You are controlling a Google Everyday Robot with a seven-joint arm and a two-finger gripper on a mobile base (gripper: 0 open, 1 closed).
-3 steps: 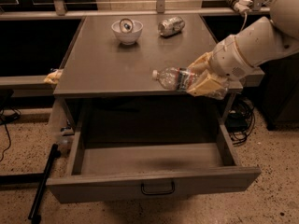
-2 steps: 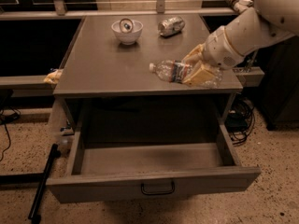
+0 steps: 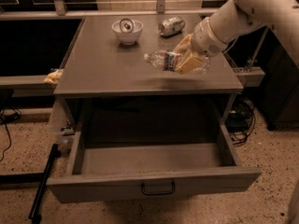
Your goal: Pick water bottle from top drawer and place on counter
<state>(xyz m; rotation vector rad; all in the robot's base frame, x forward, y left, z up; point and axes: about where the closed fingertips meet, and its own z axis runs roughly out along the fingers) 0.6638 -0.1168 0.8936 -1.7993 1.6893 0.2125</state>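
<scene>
Bench (image 3: 103, 64) with drawer (image 3: 201, 181) pulled out toward 6 o'clock; its wire handle (image 3: 158, 188) sits at the centre of the front panel. The arm (image 3: 233, 17) enters from 2 o'clock. The gripper (image 3: 186, 62) hangs over the bench's 3 o'clock half, jaws clamped on the bottle (image 3: 161, 59). The bottle lies roughly level, cap (image 3: 146, 57) pointing to 9 o'clock, with a soft shadow on the bench beneath it. At 12 o'clock stand a white bowl (image 3: 127, 31) and, at its 3 o'clock side, a crushed can (image 3: 171, 25). The bottle is well apart from both.
</scene>
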